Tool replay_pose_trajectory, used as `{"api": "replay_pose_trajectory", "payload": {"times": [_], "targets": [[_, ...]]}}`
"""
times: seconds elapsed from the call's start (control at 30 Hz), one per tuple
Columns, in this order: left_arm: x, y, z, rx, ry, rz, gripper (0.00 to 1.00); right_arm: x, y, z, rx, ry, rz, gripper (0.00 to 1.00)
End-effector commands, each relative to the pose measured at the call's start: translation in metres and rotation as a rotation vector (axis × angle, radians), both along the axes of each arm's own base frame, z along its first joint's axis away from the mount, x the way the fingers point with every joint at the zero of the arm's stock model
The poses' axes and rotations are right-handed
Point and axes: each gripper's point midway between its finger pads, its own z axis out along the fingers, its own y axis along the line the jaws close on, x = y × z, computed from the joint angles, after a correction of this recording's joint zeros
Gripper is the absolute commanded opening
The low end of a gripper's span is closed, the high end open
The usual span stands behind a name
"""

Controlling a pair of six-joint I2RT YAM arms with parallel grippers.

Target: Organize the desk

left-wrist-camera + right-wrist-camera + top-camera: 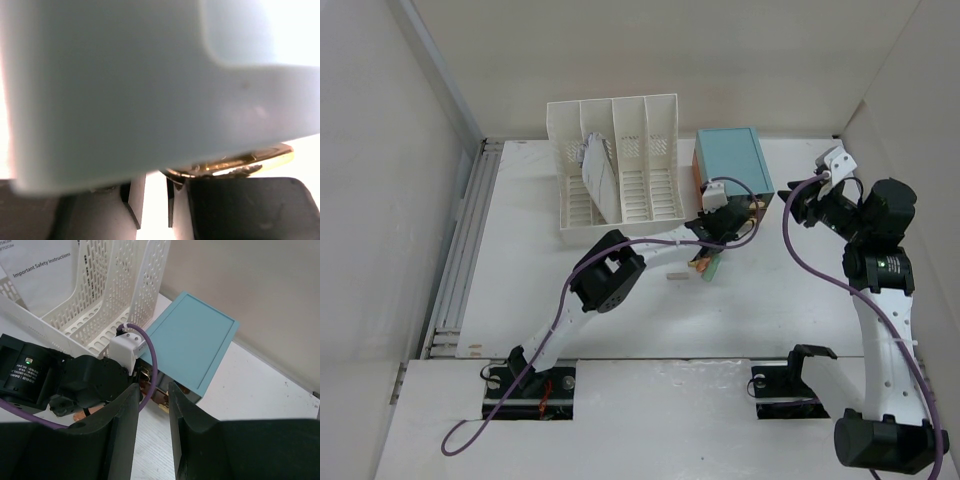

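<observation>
The white desk (540,300) carries a teal drawer box (732,158) at the back. My left gripper (723,226) is pushed in at the box's front. In the left wrist view the teal surface (125,90) fills the frame and hides the fingertips. The fingers (131,200) stand a narrow gap apart, and a gold metal clip (250,161) lies beside the right one. My right gripper (800,205) hovers right of the box, jaws a little apart and empty (151,390). That view shows the box (192,340) and copper and gold clips (162,402) at its front.
A white slotted file rack (620,170) stands left of the box and holds a leaflet (598,172), also in the right wrist view (40,275). A small white piece (677,272) and a green piece (710,268) lie under the left arm. A grey rail (460,260) lines the left edge.
</observation>
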Motion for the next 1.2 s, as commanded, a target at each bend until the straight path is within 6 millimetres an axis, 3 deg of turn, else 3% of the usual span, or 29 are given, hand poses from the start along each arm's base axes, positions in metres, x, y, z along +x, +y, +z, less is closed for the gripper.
{"api": "replay_pose_trajectory", "payload": {"times": [0.0,0.47,0.77,0.97,1.13,1.17], "targets": [[0.013,0.026,0.002,0.048,-0.02,0.059,0.0,-0.003,0.0,0.009,-0.002,-0.037,0.011,0.35],[-0.013,0.011,0.0,0.049,-0.02,0.01,0.0,-0.005,0.001,0.011,-0.003,-0.046,0.011,0.35],[-0.026,-0.001,0.014,0.025,-0.035,-0.017,0.0,-0.005,0.001,0.011,-0.003,-0.046,0.011,0.35],[-0.038,-0.004,0.012,0.037,-0.036,-0.032,0.0,-0.008,0.0,0.014,-0.004,-0.055,0.011,0.35],[-0.049,-0.005,0.04,-0.001,-0.065,-0.043,0.0,-0.008,0.0,0.014,-0.004,-0.055,0.011,0.35],[-0.053,-0.006,0.062,-0.031,-0.094,-0.049,0.0,-0.008,0.0,0.014,-0.004,-0.055,0.011,0.35]]}}
